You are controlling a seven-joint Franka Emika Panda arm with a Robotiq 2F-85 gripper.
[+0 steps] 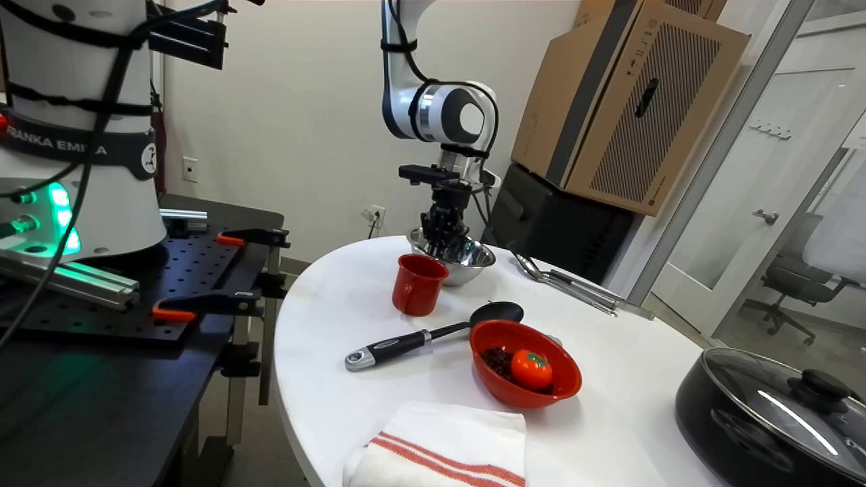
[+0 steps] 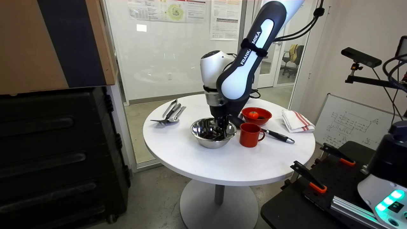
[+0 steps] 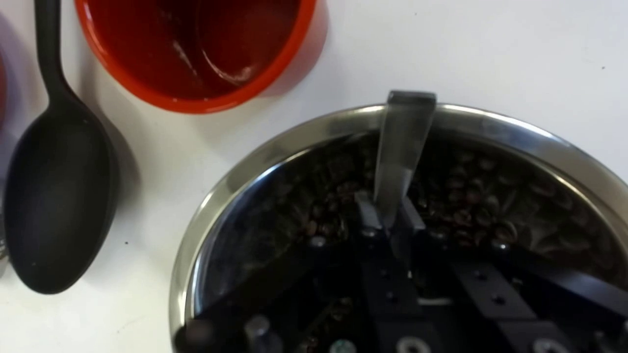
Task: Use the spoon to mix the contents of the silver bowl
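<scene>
Holds the spoon (image 3: 406, 142) by its flat handle, clamped between the fingers (image 3: 369, 214) of the gripper (image 3: 390, 218), down inside the silver bowl (image 2: 211, 143). Angles the handle's top end over the rim, as seen in the wrist view; cannot make out the spoon's lower end. Shows dark, bean-like pieces (image 3: 463, 213) in that bowl, blurred and shaded. Has the red cup (image 2: 249, 136) just beside the silver bowl but apart, and the black-handled spoon (image 1: 392, 348) lying between cup and red bowl (image 1: 524, 399). In an exterior view, shows a tomato (image 1: 531, 370) in the red bowl, near a folded striped towel (image 1: 440, 446) on the white table (image 1: 321, 406).
</scene>
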